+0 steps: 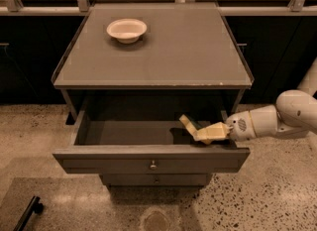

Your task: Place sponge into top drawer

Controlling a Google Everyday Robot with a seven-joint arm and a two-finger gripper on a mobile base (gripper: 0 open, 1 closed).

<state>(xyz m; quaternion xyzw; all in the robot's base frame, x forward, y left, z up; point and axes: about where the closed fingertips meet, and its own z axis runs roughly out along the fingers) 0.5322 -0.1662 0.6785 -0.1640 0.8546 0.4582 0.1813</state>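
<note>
The top drawer (148, 158) is pulled wide open under the grey cabinet top; its flat front carries a small round knob (153, 164). My gripper (200, 133) reaches in from the right and sits low inside the drawer's right half, just behind the front panel. A pale yellow slanted piece (187, 124) sticks up and to the left from its tip; it is the gripper's own bent finger. A dark patch (176, 135) lies on the drawer floor just left of it, either shadow or something dark.
A cream round bowl (127, 29) stands on the cabinet top (188, 51) at the back left. The lower drawer front (156, 179) is closed below. My white arm (277, 118) comes in over the speckled floor at the right. A dark bar (27, 212) lies at the bottom left.
</note>
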